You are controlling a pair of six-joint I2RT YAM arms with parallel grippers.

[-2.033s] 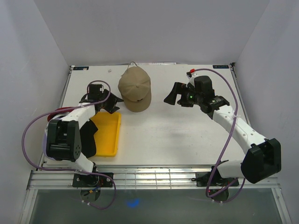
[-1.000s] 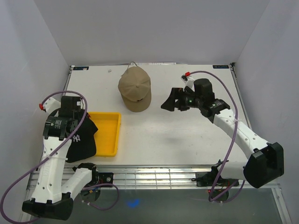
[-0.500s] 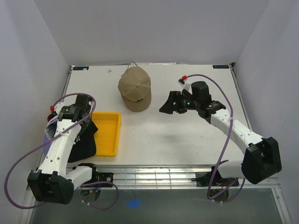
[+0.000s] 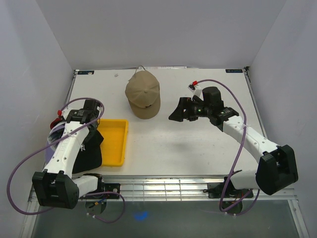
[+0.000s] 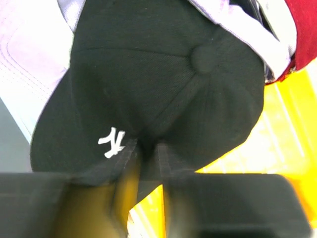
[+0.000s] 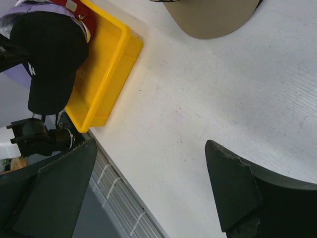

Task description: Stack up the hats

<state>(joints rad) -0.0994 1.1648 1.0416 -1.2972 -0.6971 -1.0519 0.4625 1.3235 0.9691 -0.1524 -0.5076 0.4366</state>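
Note:
A tan cap lies at the back middle of the table; its brim shows in the right wrist view. A black cap with a white NY logo tops a pile at the left edge, over a lavender cap, a white cap and a dark red cap. My left gripper is down on the black cap's crown, fingers pinched on a fold of its fabric. My right gripper hangs open and empty over bare table right of the tan cap.
A yellow rectangular tray lies beside the cap pile, partly under the black cap, and also shows in the right wrist view. The table's near edge has a metal rail. White walls close in the left, back and right sides.
My left arm swung from beside the tan cap back to the left pile and lowered onto the black cap. My right gripper drifted slightly left, still open.

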